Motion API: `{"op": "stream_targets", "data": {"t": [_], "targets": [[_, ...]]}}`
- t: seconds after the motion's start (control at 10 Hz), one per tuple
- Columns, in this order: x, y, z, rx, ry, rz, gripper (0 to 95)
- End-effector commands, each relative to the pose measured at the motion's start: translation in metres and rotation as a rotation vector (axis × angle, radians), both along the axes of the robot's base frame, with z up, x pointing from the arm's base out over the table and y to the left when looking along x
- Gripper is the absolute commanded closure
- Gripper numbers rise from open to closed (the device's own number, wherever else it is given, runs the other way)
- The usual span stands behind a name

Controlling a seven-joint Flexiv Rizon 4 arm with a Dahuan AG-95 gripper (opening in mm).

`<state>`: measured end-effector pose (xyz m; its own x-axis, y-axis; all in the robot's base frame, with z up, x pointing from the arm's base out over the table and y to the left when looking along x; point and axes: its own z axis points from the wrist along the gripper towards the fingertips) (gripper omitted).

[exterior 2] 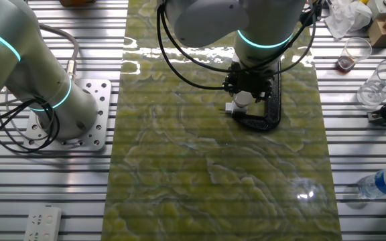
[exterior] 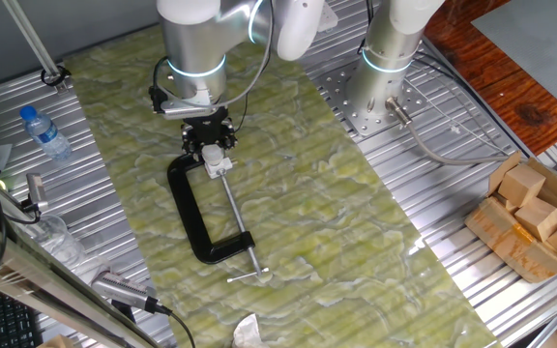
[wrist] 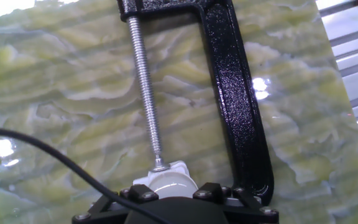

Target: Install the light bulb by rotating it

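In one fixed view, a water bottle (exterior: 44, 132) lies at the far left on the ribbed metal table (exterior: 433, 242). Right of it a green marbled mat (exterior: 337, 222) covers the middle of the table. On the mat lies a black clamp (exterior: 193, 215), its open side facing right, with its long steel screw (exterior: 237, 225) running from the near arm toward the far arm. The gripper (exterior: 215, 145) stands over the far end of the clamp, pointing down. The bulb (exterior: 217, 159) sits directly beneath the gripper, at the far tip of the screw and just beside the clamp's far arm. The bulb's top shows in front of the gripper body, but I cannot tell whether the fingers are clamped on it or apart. Farther right stands a second arm's base (exterior: 392, 60), and at the far right a box of wooden blocks (exterior: 535, 217).

In the hand view, the screw (wrist: 146, 93) runs down to touch the white piece (wrist: 166, 180) at the bottom edge, right above the black gripper body; the clamp's spine (wrist: 238, 106) lies to its right.

In the other fixed view, the bulb (exterior 2: 242, 102) shows just in front of the gripper, at the clamp (exterior 2: 272, 100).
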<state>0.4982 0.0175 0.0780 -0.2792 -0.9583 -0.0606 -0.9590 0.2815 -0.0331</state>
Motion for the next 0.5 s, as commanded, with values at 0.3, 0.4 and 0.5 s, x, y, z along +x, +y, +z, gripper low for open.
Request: {"op": "stream_targets", "data": {"t": [0.3,0.4,0.5], "targets": [[0.0001,-0.0001,0.0,-0.003,-0.001,-0.002,57.0],[0.0001,-0.0001,-0.0002,-0.003,-0.001,-0.004,57.0],[0.0001,-0.0001,-0.0003,-0.003,-0.001,-0.005,76.0]]}}
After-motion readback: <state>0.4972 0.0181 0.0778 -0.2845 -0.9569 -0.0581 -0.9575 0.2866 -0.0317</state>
